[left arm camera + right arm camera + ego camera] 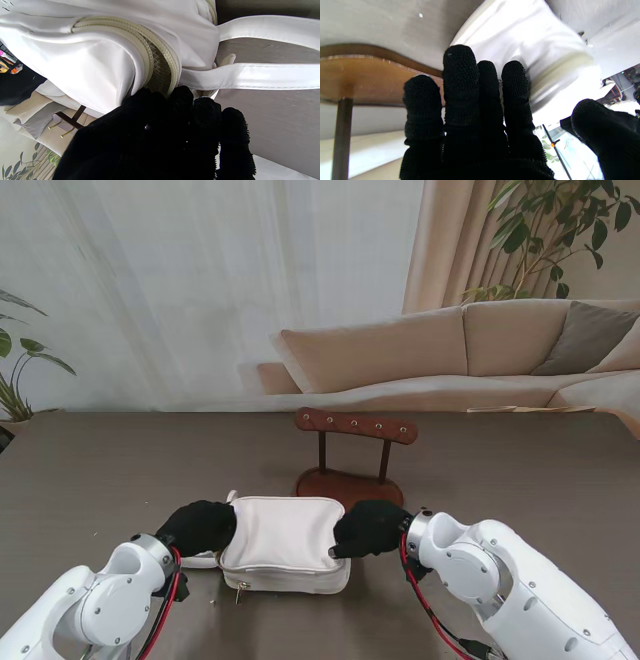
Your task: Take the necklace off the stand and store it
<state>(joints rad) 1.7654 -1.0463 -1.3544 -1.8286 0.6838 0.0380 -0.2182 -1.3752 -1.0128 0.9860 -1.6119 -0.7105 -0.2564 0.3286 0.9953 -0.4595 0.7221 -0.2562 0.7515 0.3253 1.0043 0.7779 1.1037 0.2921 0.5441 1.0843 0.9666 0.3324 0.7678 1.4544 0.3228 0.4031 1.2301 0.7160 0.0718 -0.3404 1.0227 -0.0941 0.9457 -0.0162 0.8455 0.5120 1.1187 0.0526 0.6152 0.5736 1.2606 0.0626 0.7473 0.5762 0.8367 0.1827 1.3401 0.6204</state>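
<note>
Two black-gloved hands are being pressed against opposite ends of a white pouch [285, 540] that is lying on the dark table [90, 470] near the robot. The left hand [198, 526] is being held against the pouch's left end, with its fingers [205, 117] bunched together beside the cream zipper [160, 57] and the white strap [250, 76]; whether anything is being gripped between them cannot be told. The right hand [370, 528] is being held against the pouch's right end, with four fingers [461, 75] kept side by side against the white fabric and the thumb [592, 117] set apart; whether the pouch is being pinched there cannot be told. The zipper is being shown partly parted at the left end in the left wrist view, where a meshed lining is visible. A small zipper pull [238, 593] is hanging at the pouch's near edge. The wooden stand [355, 455] is being left just beyond the pouch, on the far side, with its oval base close to the right hand and its crossbar studded with small pegs. The necklace cannot be made out on the stand or anywhere else in these views. A beige sofa [470, 355] and pale curtains [200, 280] are being seen beyond the table's far edge.
</note>
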